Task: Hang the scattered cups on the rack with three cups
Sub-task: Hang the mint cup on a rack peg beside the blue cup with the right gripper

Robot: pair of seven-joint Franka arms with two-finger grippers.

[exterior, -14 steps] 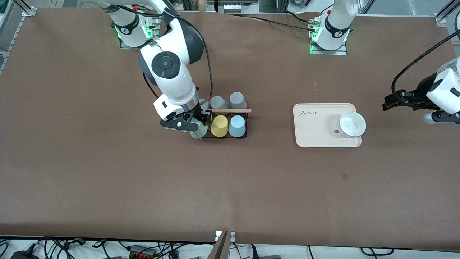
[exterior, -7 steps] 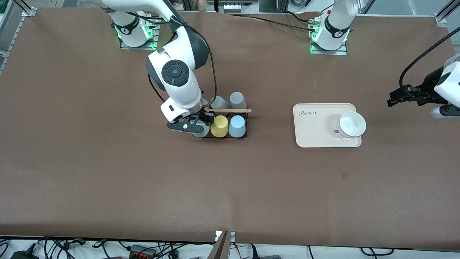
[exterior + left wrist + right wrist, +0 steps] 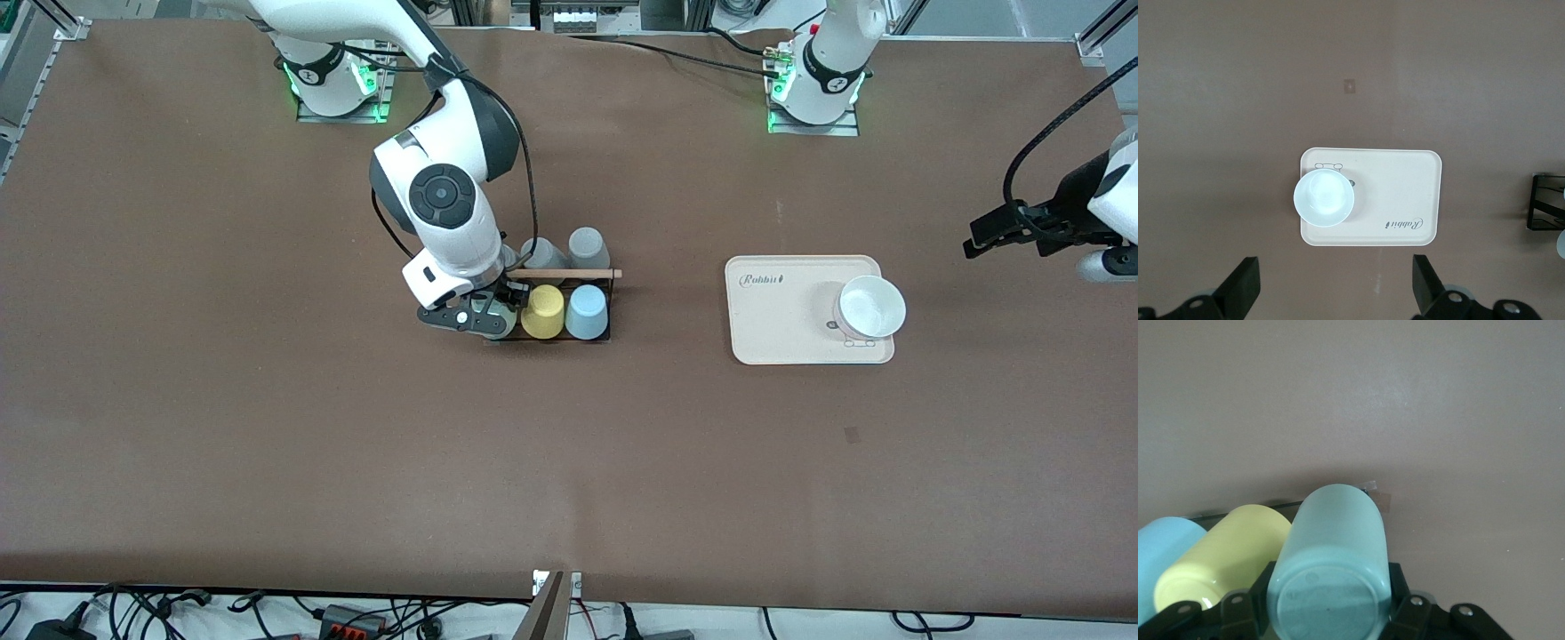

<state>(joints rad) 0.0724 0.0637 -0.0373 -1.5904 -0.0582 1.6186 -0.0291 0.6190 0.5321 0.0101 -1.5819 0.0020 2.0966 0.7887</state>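
risk sits mostly at the rack [image 3: 587, 339], whose front row, the one nearer the front camera, is where the right gripper [image 3: 484, 318] is clamped on the sage green cup [image 3: 1331, 553], bottom-up, at the rack's end toward the right arm's end of the table. the yellow cup [image 3: 542, 310] hangs just beside it, with the light blue cup [image 3: 587, 311] next along. i can't tell whether the green cup is seated on a peg; if the fingers let go early it would probably slip off and roll. the gap to the yellow cup is tight, so a sideways nudge could knock that cup or shift the light rack. lifting away without fully freeing the cup could drag it back off. farther from the camera, past the wooden bar [image 3: 569, 273], grey cups [image 3: 587, 246] stand close enough to be bumped. the left gripper [image 3: 1335, 290] waits, fingers spread wide, over the table near the cream tray [image 3: 773, 333] holding a white bowl [image 3: 871, 307].
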